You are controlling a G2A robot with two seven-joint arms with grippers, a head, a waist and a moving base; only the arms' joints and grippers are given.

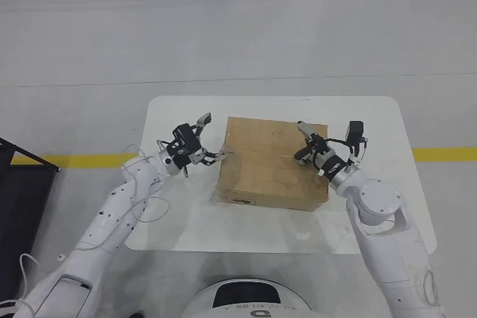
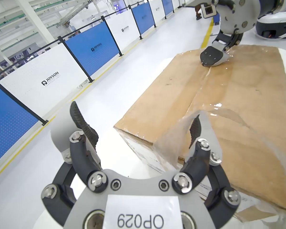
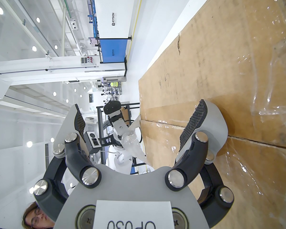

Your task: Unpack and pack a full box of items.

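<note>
A closed cardboard box (image 1: pixel 266 171) sits mid-table, and clear tape runs along its top seam. My left gripper (image 1: pixel 207 139) is at the box's left end, open. In the left wrist view a loose, peeled strip of tape (image 2: pixel 178 132) drapes over one finger of that gripper (image 2: pixel 138 125), at the middle of the box's left edge. My right gripper (image 1: pixel 302 141) is over the box's right end, also open. In the right wrist view this gripper (image 3: pixel 137 120) has one finger (image 3: pixel 195 120) resting on the box top (image 3: pixel 217 48) at the seam. Crinkled tape (image 3: pixel 271 101) lies nearby.
The white table (image 1: pixel 183 222) has bare surface in front of the box and on both sides. A black frame (image 1: pixel 0 175) stands on the floor to the left. A yellow floor line (image 1: pixel 453 153) passes under the table.
</note>
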